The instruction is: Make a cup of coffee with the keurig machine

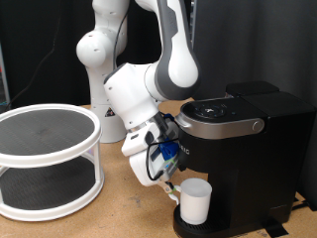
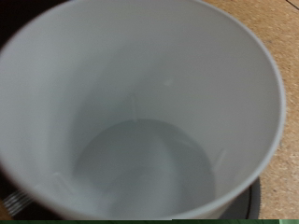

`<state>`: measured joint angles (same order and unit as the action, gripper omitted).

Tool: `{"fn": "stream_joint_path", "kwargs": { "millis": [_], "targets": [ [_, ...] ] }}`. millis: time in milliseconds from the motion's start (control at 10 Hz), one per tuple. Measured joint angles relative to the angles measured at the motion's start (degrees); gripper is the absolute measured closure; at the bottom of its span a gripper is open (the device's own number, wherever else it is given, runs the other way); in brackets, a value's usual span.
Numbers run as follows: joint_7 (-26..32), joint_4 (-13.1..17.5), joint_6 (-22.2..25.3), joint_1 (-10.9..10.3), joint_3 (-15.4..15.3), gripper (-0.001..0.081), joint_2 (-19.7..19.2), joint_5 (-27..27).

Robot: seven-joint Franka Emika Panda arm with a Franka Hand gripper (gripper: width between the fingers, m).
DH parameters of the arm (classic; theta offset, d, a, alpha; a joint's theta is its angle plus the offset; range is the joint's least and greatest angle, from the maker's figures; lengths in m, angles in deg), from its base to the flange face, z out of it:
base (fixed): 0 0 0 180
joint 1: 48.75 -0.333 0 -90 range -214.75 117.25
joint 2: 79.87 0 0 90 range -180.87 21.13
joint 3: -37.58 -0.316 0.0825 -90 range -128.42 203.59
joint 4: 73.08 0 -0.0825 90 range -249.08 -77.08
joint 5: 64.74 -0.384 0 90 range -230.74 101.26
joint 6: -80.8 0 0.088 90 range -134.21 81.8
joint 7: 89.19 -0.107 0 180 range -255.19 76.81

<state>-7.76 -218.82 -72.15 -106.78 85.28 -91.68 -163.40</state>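
Gripper [image 1: 168,184] sits low just beside the white cup [image 1: 194,201], which stands on the drip tray [image 1: 188,229] under the keurig machine [image 1: 243,149] spout so coffee would land in it; wrist view fills with its empty inside, finger state can't tell.

- The wooden tabletop [image 1: 109,220] carries everything, light brown and grainy.
- A white two-tier round rack [image 1: 48,159] with dark mesh shelves stands on it at the exterior view's left.
- The keurig machine [image 1: 260,149] sits on it at the right.
- The robot's white base [image 1: 107,119] rises behind.
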Motion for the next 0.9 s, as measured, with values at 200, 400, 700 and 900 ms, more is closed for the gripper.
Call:
{"fn": "stream_joint_path", "kwargs": {
  "millis": [200,400,700,900],
  "targets": [
    [1.19,-2.63,0.02,0.07,0.95,0.0008,4.83,2.41],
    [1.82,-5.74,-0.47,0.77,2.04,0.0001,11.46,6.51],
    [-4.24,-10.47,-5.46,3.76,1.72,0.0001,21.51,18.37],
    [-13.07,-13.97,-7.57,9.21,-0.82,0.0001,27.42,30.98]
  ]
}}
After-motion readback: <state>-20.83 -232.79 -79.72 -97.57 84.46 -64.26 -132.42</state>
